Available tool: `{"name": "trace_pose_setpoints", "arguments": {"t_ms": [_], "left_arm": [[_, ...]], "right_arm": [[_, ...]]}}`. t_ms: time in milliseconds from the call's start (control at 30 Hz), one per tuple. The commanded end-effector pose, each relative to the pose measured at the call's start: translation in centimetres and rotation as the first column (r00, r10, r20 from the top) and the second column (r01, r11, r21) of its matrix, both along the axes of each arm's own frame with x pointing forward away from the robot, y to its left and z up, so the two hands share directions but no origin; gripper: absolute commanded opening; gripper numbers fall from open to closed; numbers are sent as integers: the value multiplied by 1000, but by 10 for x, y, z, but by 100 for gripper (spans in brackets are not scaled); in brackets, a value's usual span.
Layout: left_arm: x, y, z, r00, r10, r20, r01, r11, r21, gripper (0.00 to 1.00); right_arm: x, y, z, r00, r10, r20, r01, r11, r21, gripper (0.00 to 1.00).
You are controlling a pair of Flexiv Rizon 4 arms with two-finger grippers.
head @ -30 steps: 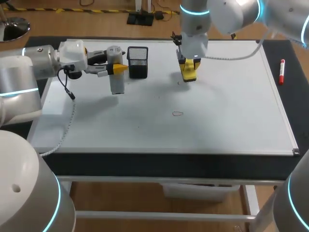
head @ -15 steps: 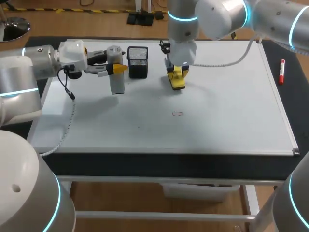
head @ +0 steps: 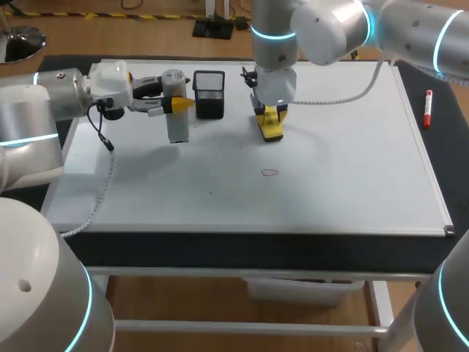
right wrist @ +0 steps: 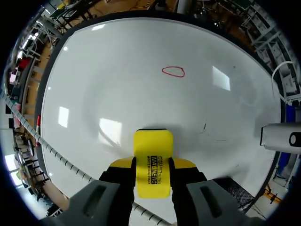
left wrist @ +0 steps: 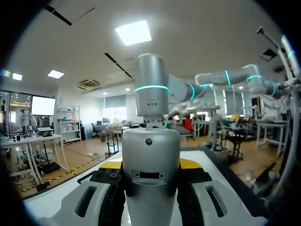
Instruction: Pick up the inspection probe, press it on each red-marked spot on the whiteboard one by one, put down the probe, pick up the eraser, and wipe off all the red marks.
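The whiteboard (head: 352, 183) lies flat and covers the table top.

Right arm (head: 330, 26): enters from the far right and reaches across to the far middle of the board. Its gripper (head: 269, 114) points down and is clamped on the eraser (head: 270, 125), one finger on each side. In the right wrist view the yellow eraser (right wrist: 153, 162) stands out ahead of the gripper (right wrist: 153, 165) toward the board surface. Contact with the board cannot be confirmed.

Left arm (head: 44, 103): enters from the left and lies level over the far left part of the board. Its gripper (head: 174, 105) grasps the probe (head: 177, 126), a grey cylinder held upright. In the left wrist view the probe (left wrist: 151, 155) fills the space between the fingers of the gripper (left wrist: 151, 165), which press on it from both sides.

Pen cup (head: 209, 94): black mesh, upright on the board, just right of the probe and left of the eraser.

Marker (head: 427, 108): red, lying at the far right edge of the board, well apart from both grippers.

Red mark (head: 270, 173): one small oval outline at mid board, nearer than the eraser and apart from it. In the right wrist view the mark (right wrist: 173, 71) lies ahead of the eraser.
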State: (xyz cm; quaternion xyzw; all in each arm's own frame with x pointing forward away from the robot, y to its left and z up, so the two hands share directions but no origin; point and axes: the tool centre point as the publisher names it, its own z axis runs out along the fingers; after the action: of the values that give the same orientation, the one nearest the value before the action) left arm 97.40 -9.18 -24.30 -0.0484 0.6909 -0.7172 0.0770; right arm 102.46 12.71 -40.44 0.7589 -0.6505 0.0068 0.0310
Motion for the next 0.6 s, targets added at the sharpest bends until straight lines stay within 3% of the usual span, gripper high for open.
{"name": "trace_pose_setpoints", "arguments": {"t_ms": [33,600], "left_arm": [[1,0,1,1000,-2,0,2,1000,-1,0],[1,0,1,1000,-2,0,2,1000,-1,0]], "right_arm": [[2,-5,-2,1000,-2,-2,2,1000,-5,0],[9,-39,-12,997,-77,-9,76,997,-30,0]]}}
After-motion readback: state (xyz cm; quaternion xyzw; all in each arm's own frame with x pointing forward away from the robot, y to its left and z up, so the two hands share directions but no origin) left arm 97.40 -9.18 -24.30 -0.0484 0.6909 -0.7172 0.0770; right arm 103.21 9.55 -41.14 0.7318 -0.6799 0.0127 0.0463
